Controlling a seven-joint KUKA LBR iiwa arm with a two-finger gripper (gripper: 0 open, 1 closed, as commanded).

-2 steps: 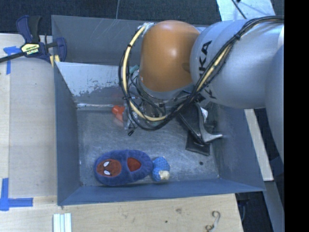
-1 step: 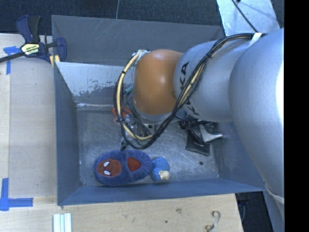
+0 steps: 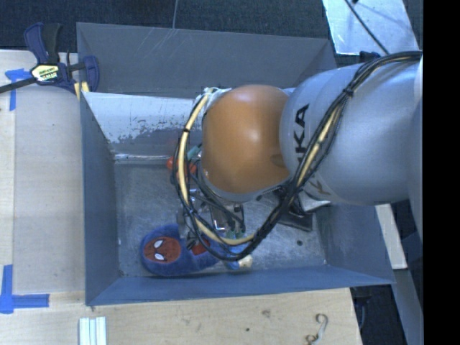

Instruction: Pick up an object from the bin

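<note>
The big arm (image 3: 359, 142) reaches down into the grey bin (image 3: 100, 214), and its orange cover (image 3: 241, 139) hides most of the gripper (image 3: 213, 227). I can't tell if the gripper is apart or together. Just beside it, by the bin's near wall, lies 1 blue thing with a red spider face (image 3: 164, 250).

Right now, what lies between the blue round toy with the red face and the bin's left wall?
Only bare bin floor beside the blue toy, in camera view.

The grey metal bin (image 3: 100, 192) has a blue soft toy with a red spider face (image 3: 167, 251) on its floor, just beside the gripper (image 3: 210, 228), toward the view's left.
</note>
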